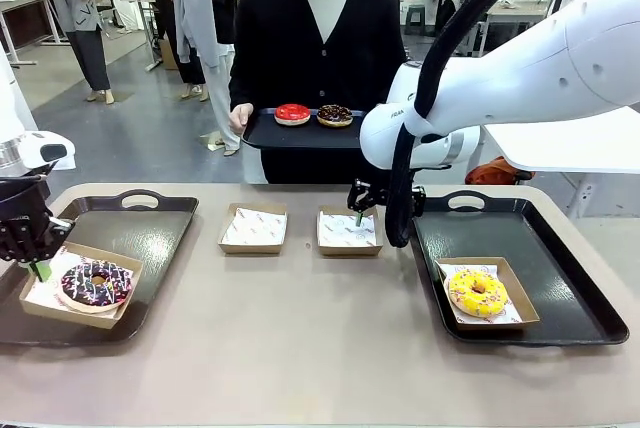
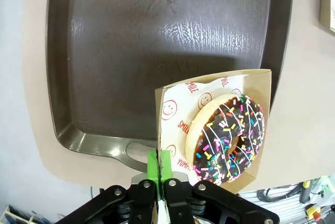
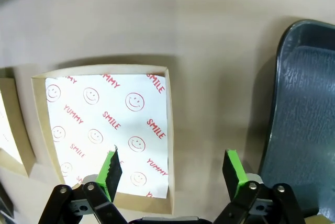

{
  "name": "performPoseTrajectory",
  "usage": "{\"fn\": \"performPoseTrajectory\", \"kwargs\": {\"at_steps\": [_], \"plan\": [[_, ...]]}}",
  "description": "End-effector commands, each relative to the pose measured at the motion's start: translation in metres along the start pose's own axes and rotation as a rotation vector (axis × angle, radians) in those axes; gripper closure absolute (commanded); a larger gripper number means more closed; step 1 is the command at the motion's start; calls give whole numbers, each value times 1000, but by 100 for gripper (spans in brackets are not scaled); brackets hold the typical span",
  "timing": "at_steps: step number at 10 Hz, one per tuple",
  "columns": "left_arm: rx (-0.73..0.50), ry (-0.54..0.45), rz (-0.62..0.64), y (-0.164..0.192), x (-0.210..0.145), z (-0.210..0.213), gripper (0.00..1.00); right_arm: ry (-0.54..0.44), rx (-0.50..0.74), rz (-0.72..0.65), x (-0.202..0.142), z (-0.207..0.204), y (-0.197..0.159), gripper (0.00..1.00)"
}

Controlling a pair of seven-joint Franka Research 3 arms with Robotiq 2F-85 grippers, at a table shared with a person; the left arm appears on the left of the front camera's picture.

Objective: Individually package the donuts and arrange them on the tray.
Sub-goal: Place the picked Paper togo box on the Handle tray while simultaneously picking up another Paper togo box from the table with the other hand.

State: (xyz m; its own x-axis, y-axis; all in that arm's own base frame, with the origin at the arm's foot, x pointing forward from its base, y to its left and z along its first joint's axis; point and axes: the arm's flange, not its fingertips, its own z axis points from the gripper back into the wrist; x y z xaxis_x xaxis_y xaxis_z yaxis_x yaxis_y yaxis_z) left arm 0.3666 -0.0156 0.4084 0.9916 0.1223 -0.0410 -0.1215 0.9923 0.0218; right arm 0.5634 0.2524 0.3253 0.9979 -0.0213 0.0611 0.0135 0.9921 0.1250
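A dark donut with coloured sprinkles [image 1: 95, 283] [image 2: 227, 137] lies in a paper-lined cardboard box [image 1: 125, 266] [image 2: 175, 106] held up over the left tray [image 1: 150, 238] [image 2: 157, 35]. My left gripper [image 1: 40, 268] [image 2: 161, 174] is shut on that box's left edge. The yellow donut [image 1: 477, 293] sits boxed on the right tray [image 1: 560, 278]. My right gripper [image 1: 358, 216] [image 3: 172, 169] hangs open over an empty lined box [image 1: 348, 230] [image 3: 104, 124], its fingers straddling one wall. A person holds a small black tray [image 1: 265, 133] with a red donut [image 1: 292, 113] and a chocolate donut [image 1: 335, 115].
A second empty lined box [image 1: 253, 228] stands mid-table beside the first. The right tray's rim [image 3: 285, 103] lies close to my right gripper. Bare tabletop runs along the front edge between both trays.
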Motion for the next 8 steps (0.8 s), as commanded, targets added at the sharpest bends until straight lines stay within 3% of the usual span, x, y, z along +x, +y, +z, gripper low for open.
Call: {"fn": "performPoseTrajectory", "kwargs": {"at_steps": [1,8], "plan": [[-12,10,17,-5,-6,-6,99,-36,-30,-19,-7,-1,-3,0],[10,13,-47,-20,7,-19,99,-12,-32,-26,-1,-5,-5,0]]}}
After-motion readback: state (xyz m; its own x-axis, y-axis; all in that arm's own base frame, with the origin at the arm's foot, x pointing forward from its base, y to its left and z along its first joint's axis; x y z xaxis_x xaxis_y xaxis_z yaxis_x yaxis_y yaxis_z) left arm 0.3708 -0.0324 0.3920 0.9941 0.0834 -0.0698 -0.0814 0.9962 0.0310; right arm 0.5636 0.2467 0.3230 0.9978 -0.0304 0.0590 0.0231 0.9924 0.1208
